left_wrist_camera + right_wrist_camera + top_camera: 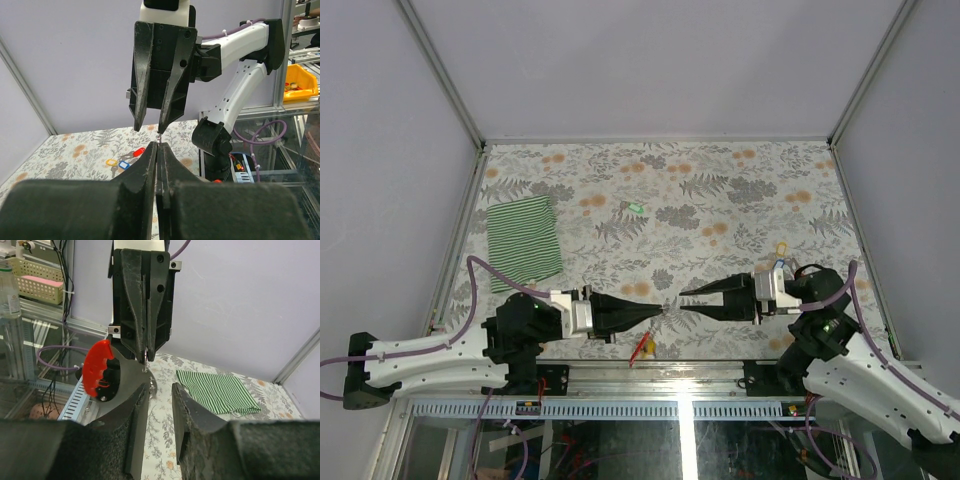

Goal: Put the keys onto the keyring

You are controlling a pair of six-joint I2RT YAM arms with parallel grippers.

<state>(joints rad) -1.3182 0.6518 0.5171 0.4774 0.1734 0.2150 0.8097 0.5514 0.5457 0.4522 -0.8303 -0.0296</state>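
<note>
Left hand is pinched shut on the keyring (grey strip, red loop dangling below), held above the near edge of the counter. Right hand faces it tip to tip, jaws apart, nothing seen between them. Green key lies far centre, striped cloth at left.

Left claw: smooth matt blk plastic. Right claw: same blk plastic, but grainy and rough up close. Keyring: dull grey metal strip w/ thin shiny wire ring; red part is smooth plastic, slight gloss, ribbed edge. Keys: coloured plastic heads, finish too small to tell. Cloth: soft woven fabric, green/white stripes, matt. Tabletop: matt floral-print cover. Arm shells: glossy white plastic.
</note>
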